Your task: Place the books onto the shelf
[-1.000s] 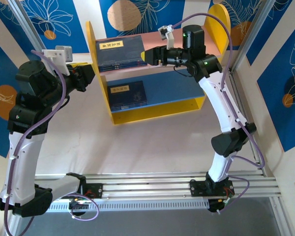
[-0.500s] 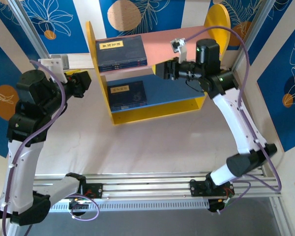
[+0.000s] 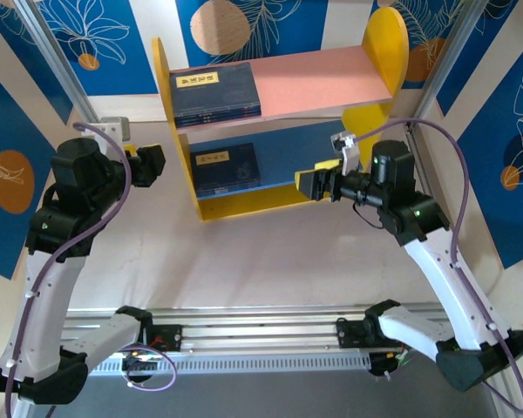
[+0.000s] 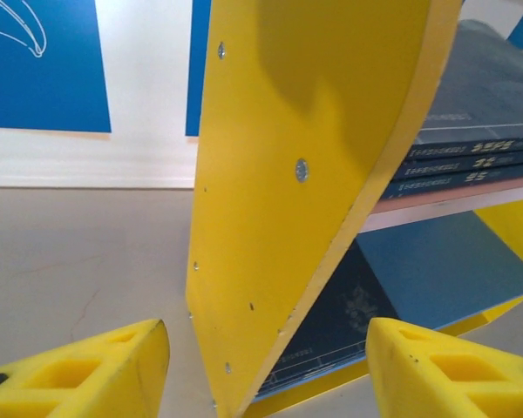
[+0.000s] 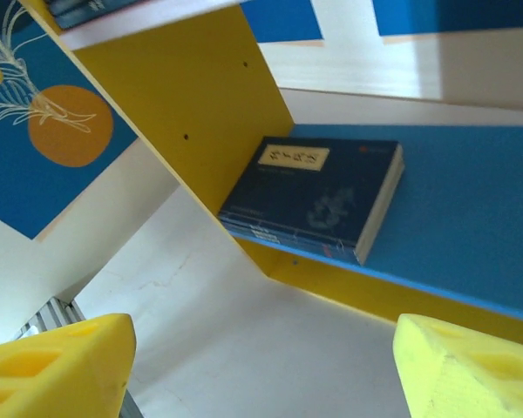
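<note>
The shelf (image 3: pixel 322 74) stands at the back of the table, with yellow side panels, a pink upper board and a blue lower board (image 3: pixel 305 152). A stack of dark navy books (image 3: pixel 214 91) lies flat at the left end of the pink board. More books (image 3: pixel 226 167) lie flat at the left end of the blue board. My left gripper (image 3: pixel 152 163) hangs open just left of the shelf's left panel (image 4: pixel 305 174), holding nothing. My right gripper (image 3: pixel 312 183) is open and empty in front of the lower board. The lower books (image 5: pixel 318 192) lie ahead of it, well apart from its fingers (image 5: pixel 61 370).
Blue patterned wall panels and metal frame posts (image 3: pixel 440 83) close in the back and sides. An aluminium rail (image 3: pixel 270 335) carrying the arm bases runs along the near edge. Bare table (image 3: pixel 270 248) stretches between the shelf and the rail.
Both arms have drawn back from the shelf. The right gripper came down from the upper board to in front of the lower board. Both grippers opened wider.
</note>
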You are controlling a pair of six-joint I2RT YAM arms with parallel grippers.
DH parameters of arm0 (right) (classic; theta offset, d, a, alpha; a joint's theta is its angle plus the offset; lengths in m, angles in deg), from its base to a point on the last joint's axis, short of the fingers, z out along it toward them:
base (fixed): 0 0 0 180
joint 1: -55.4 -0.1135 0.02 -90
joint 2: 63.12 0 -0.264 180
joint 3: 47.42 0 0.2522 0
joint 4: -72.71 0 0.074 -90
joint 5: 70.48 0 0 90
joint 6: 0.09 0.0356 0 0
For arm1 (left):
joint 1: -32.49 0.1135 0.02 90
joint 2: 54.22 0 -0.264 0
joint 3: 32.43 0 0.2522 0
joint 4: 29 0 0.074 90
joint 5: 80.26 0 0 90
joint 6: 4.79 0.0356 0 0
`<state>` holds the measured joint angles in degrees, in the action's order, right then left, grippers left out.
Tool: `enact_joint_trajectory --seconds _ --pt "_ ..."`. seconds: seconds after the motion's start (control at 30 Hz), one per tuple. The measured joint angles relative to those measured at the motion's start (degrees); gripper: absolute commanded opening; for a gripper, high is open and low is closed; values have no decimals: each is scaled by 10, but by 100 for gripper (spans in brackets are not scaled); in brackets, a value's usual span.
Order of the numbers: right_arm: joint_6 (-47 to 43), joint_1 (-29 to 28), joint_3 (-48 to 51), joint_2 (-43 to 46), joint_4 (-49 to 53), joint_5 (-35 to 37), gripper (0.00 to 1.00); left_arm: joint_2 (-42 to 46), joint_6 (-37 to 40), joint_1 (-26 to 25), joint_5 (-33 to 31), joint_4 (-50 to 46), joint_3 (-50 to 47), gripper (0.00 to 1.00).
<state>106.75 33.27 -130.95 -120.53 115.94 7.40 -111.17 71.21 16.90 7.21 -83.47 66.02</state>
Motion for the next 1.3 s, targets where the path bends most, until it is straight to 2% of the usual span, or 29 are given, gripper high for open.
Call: enact_joint_trajectory --seconds 0.07,0.1,0.13,0.33,0.37,0.43,0.63,0.8,0.87,0.97,1.13,1.3 --pt "-1 1 10 15 13 12 83 -11 7 0 -6 -4 7 69" --pt "-1 1 11 21 21 19 94 -17 11 0 -8 -5 12 71" --pt "0 3 12 26 28 27 99 -22 13 0 -10 -5 16 72" --pt "-3 29 15 42 61 34 99 -41 28 0 -17 -9 41 83" --pt "-3 34 17 45 64 37 99 -43 31 0 -20 -9 44 86" --pt "-6 48 17 51 81 44 99 -47 41 0 -25 -11 50 100" --pt "-20 115 14 64 151 80 99 -59 54 0 -53 -37 53 100" --pt "-29 187 14 93 176 56 99 -75 53 3 -81 -64 53 100" --pt "-29 197 21 104 172 40 99 -78 51 5 -87 -67 48 100" --pt "-29 199 42 119 163 15 99 -70 51 5 -87 -48 1 100" --pt "-26 202 69 122 147 1 99 -46 43 6 -102 30 -157 100" --pt "-22 205 80 121 142 0 99 -48 39 18 -165 127 -286 100"
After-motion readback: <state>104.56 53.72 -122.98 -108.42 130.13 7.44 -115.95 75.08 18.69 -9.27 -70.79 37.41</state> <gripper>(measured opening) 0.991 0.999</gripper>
